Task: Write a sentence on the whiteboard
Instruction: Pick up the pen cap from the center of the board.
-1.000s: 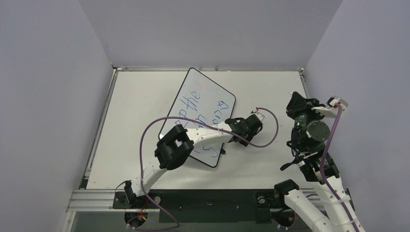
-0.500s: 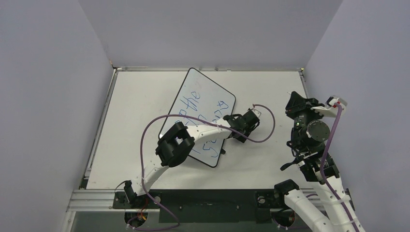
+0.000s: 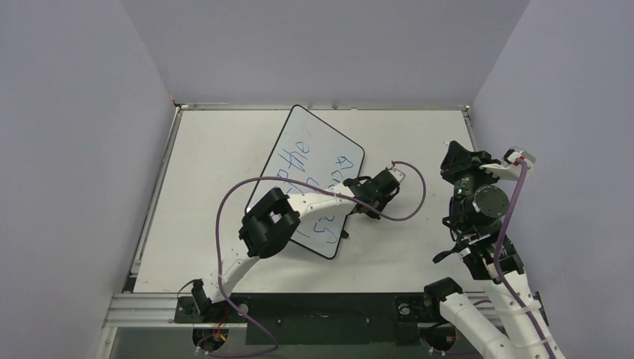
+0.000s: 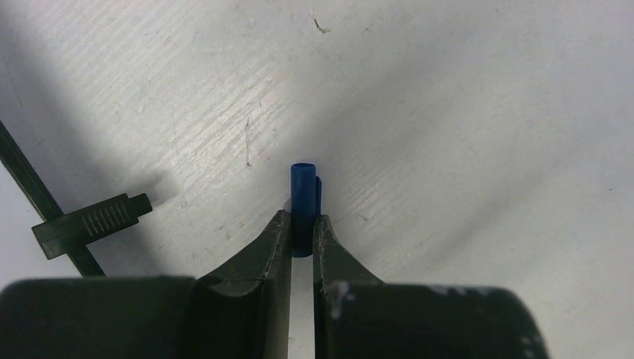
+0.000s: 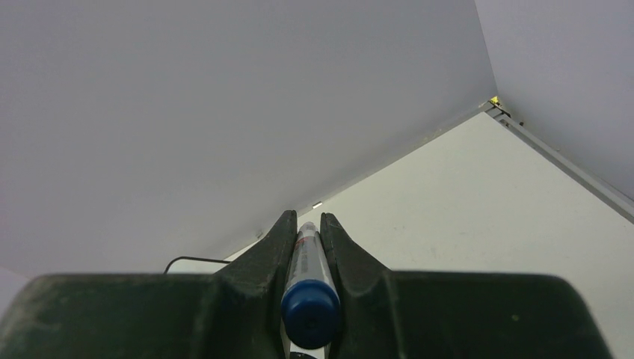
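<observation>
A white table (image 3: pixel 419 134), marked with fine scratches, sits between pale lavender walls (image 3: pixel 314 45). The left gripper (image 4: pixel 301 222) is clamped on a small blue cap (image 4: pixel 303 191), which pokes out beyond the fingertips (image 4: pixel 280 224) just over the tabletop. Whether the cap touches the surface cannot be told.

Close to that gripper's left runs the thin black rim of the whiteboard (image 3: pixel 318 134), with a small black ribbed foot (image 4: pixel 90 223) sticking out from it toward the gripper. From above, the board lies flat and turned at an angle, one corner toward the far side of the table. The left arm (image 3: pixel 314 200) reaches across its near part, so the gripper sits just off its right edge.

The sentence (image 3: pixel 299 159) runs in slanted blue lines across the board, partly hidden under the arm; the word "the" is readable.

The right gripper (image 5: pixel 304 224), raised well to the right of the board, is closed around a marker (image 5: pixel 309 303). The marker's blue end faces the wrist camera, and the gripper is aimed toward the table's far edge.
</observation>
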`<state>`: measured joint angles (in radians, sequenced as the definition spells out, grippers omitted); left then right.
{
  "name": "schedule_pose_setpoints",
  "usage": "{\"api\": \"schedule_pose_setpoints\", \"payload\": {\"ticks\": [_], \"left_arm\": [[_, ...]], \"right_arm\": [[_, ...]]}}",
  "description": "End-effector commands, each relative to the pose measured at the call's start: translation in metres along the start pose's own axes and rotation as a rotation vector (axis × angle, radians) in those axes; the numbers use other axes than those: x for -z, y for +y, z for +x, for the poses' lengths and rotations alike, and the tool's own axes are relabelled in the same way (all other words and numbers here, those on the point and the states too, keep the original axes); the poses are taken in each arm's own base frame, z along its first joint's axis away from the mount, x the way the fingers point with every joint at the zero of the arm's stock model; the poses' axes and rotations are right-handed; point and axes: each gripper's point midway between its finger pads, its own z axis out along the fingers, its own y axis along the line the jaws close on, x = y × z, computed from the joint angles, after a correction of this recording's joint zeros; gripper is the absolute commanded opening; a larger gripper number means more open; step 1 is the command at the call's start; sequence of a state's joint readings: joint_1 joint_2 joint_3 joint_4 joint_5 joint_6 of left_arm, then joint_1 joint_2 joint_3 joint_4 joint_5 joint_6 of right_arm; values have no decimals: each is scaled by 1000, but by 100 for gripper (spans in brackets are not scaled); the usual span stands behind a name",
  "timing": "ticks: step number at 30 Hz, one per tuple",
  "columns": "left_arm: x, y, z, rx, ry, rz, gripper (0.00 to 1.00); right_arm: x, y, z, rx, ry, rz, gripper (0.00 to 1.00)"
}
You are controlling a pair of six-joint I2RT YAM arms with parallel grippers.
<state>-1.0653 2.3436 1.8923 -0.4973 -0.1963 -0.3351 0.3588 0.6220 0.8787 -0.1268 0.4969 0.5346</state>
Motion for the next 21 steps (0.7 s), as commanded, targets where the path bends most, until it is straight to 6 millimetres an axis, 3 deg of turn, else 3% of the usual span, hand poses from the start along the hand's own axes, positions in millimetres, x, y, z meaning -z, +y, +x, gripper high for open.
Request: {"api": "schedule_pose_setpoints", "payload": {"ticks": [1, 7, 11, 16, 17, 18, 21], "left_arm": [[17, -23, -2, -2, -11, 135, 0], [77, -36, -35, -6, -95, 294, 0], [132, -38, -60, -18, -174, 372, 0], [176, -22, -64, -14, -203, 418, 0], [191, -17, -70, -9, -228, 436, 0], [193, -8, -66, -6, -222, 431, 0], [224, 8, -68, -11, -268, 436, 0]], "right_arm": [[-5, 4, -2, -6, -15, -6, 0], [-4, 8, -22, -23, -57, -1, 0], [-5, 19, -35, -49, -71, -23, 0], [-9, 40, -39, -63, -46, -94, 0], [-11, 44, -36, -60, -31, -106, 0], [-11, 51, -34, -58, -13, -135, 0], [-17, 64, -21, -47, 47, -180, 0]]}}
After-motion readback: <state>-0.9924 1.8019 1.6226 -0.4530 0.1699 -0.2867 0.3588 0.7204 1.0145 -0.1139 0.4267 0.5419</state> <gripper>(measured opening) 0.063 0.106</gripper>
